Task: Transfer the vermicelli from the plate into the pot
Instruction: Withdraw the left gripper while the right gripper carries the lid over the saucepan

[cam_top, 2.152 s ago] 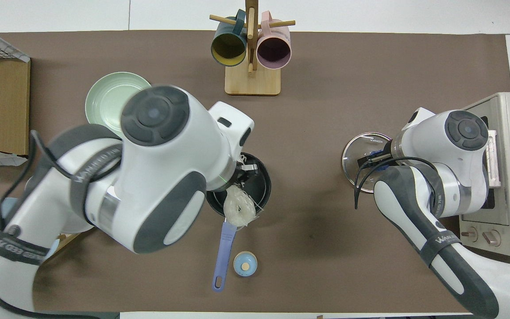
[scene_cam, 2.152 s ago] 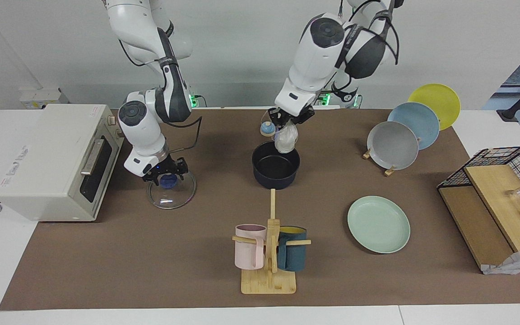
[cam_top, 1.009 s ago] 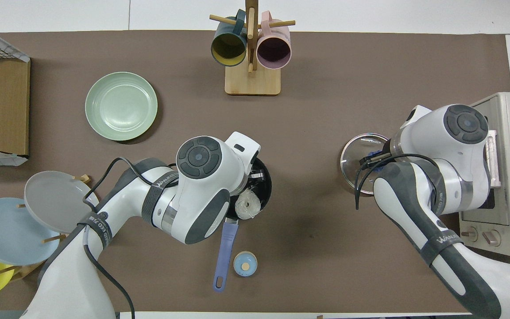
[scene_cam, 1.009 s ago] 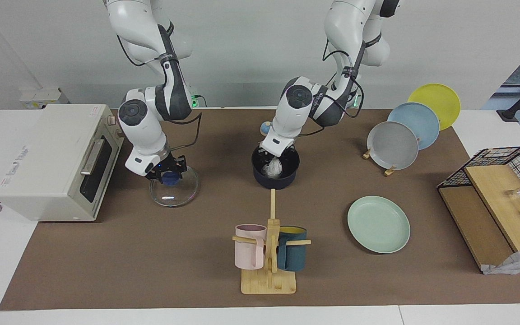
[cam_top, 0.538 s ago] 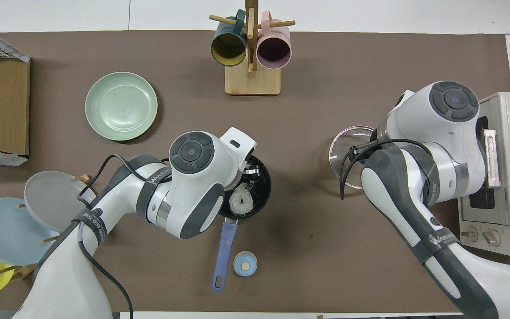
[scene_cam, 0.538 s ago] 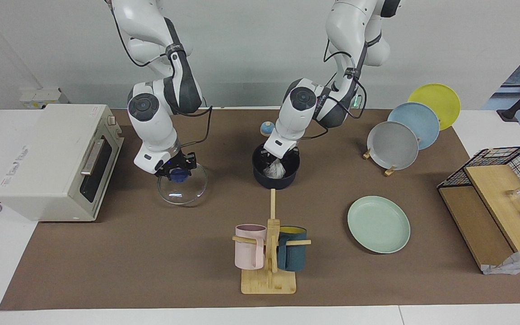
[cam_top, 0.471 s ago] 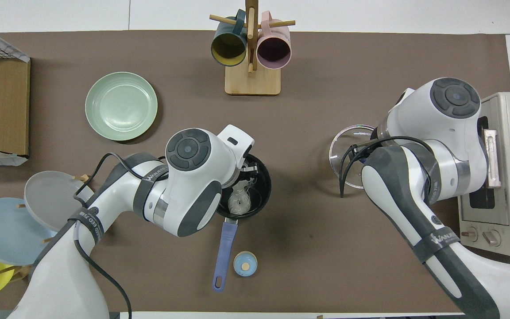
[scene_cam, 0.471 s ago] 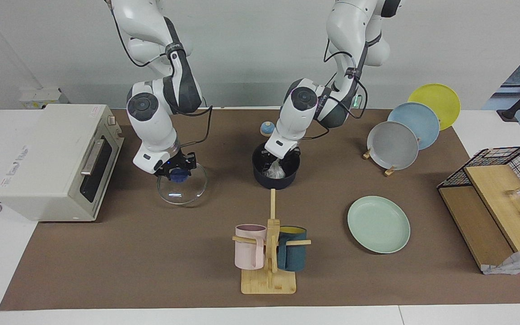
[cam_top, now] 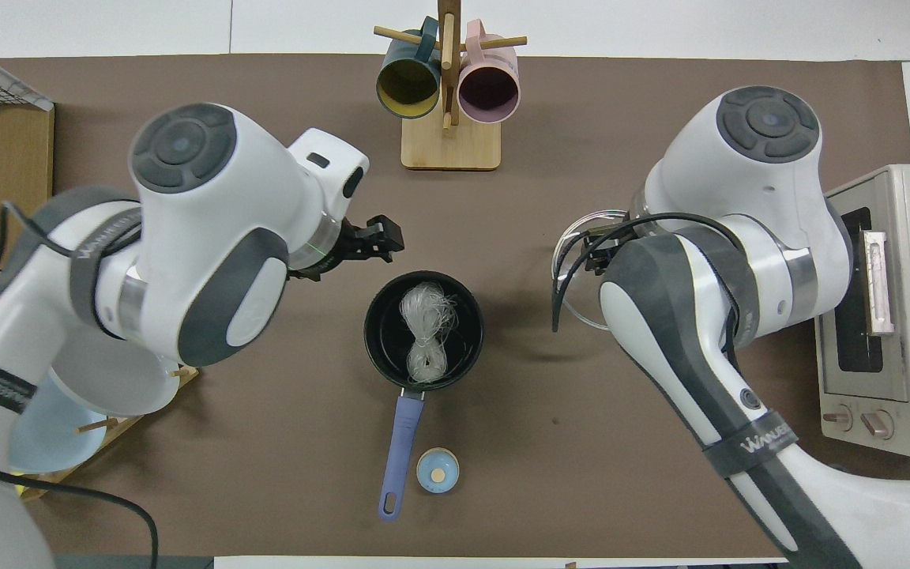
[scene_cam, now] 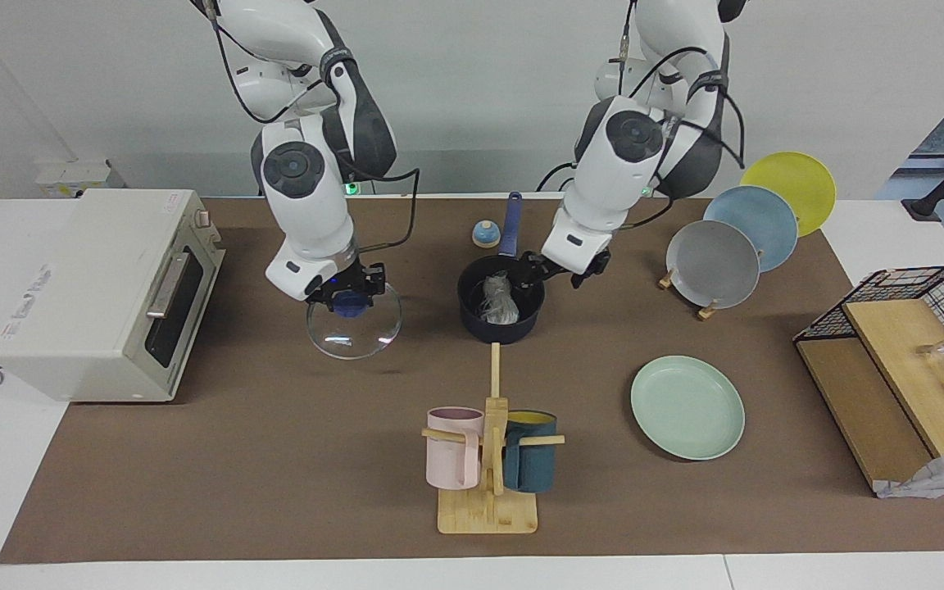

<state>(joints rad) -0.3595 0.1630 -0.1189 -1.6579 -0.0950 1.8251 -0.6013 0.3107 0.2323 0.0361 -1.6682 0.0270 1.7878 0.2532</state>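
The vermicelli [scene_cam: 498, 300] [cam_top: 426, 330] lies as a whitish clump inside the dark navy pot [scene_cam: 472, 315] [cam_top: 376, 352], free of any gripper. The pot's blue handle [cam_top: 400, 442] points toward the robots. My left gripper [scene_cam: 558, 274] [cam_top: 376, 241] hangs open and empty well above the pot's rim, on the side toward the left arm's end. The mint-green plate [scene_cam: 687, 406] sits bare, farther from the robots than the pot; my left arm hides it in the overhead view. My right gripper [scene_cam: 347, 299] is shut on the blue knob of a glass lid [scene_cam: 353, 328] [cam_top: 577, 265], held off the mat.
A toaster oven [scene_cam: 103, 287] [cam_top: 889, 316] stands at the right arm's end. A wooden mug rack [scene_cam: 488, 459] [cam_top: 449, 103] stands farther from the robots than the pot. Upright plates [scene_cam: 734, 246] and a wire basket [scene_cam: 914, 328] fill the left arm's end. A small blue cap [cam_top: 438, 470] lies beside the pot's handle.
My left gripper opened, left the vermicelli in the pot, then rose and drew aside toward the left arm's end. My right gripper lifted the glass lid and carried it toward the pot.
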